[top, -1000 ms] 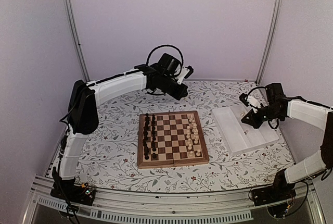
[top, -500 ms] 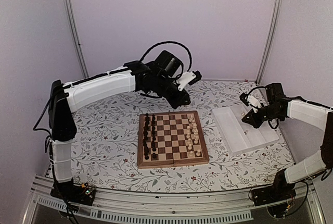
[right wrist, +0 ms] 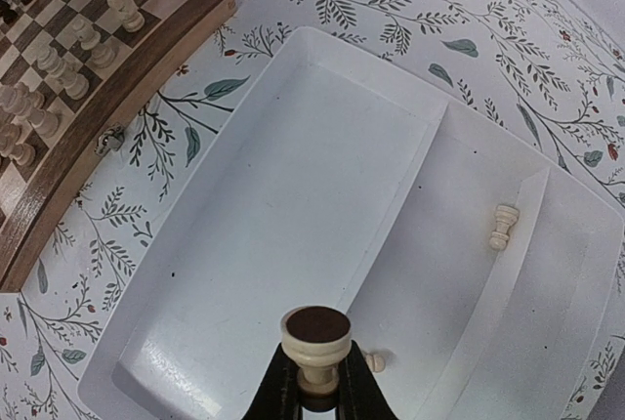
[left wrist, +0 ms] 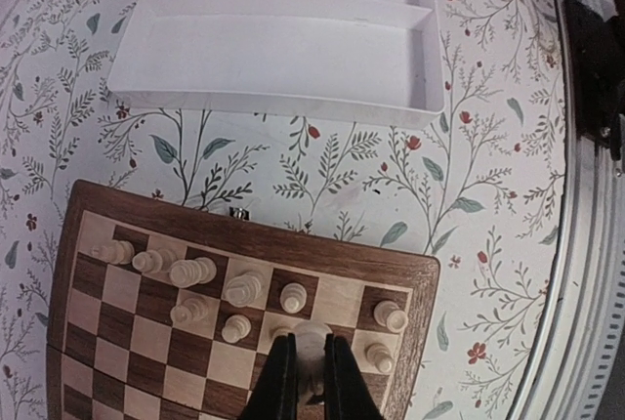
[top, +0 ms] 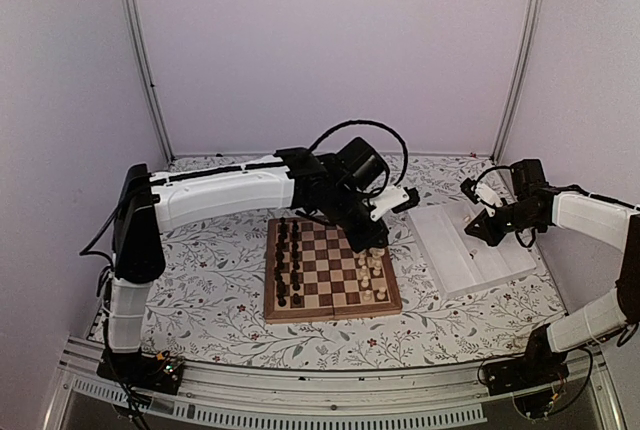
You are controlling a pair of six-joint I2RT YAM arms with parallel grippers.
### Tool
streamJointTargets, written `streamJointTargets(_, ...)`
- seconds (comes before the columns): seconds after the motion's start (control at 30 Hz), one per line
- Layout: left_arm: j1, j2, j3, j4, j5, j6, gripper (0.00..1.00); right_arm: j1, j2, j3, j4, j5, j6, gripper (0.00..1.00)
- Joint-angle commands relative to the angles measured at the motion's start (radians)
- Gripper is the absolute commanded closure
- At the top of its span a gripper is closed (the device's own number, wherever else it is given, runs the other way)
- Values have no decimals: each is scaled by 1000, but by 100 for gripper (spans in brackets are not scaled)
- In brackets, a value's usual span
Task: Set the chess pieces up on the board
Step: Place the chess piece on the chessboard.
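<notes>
left gripper (left wrist: 312, 350) clamped a rounded cream piece (left wrist: 312, 337) over the checkered wooden board (left wrist: 244, 236), near its edge rows, where turned pale chess pieces (left wrist: 195, 272) stood. right gripper (right wrist: 315, 369) pinched a felt-based cream piece (right wrist: 315, 330), its dark round base up, above the smooth white ridged tray (right wrist: 283, 176). two pale pieces lay in the tray. floral cloth (left wrist: 342, 166) lay underneath.

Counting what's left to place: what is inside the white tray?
A pale pawn lies on its side in the tray; another small piece shows beside the right pincer, which holds a third piece and covers the floor beneath.
</notes>
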Motion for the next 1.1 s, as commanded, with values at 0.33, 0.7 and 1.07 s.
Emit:
streamJointTargets(0.33, -32, 94, 29, -1, 30, 10, 100, -3, -15, -12, 17, -5, 3, 95)
streamJointTargets(0.7, -34, 125, 25, -2, 39, 14, 100, -2, -7, -12, 15, -5, 1, 95)
streamJointTargets(1.07, -35, 147, 16, -1, 40, 19, 100, -2, -5, -12, 15, -7, 0, 95)
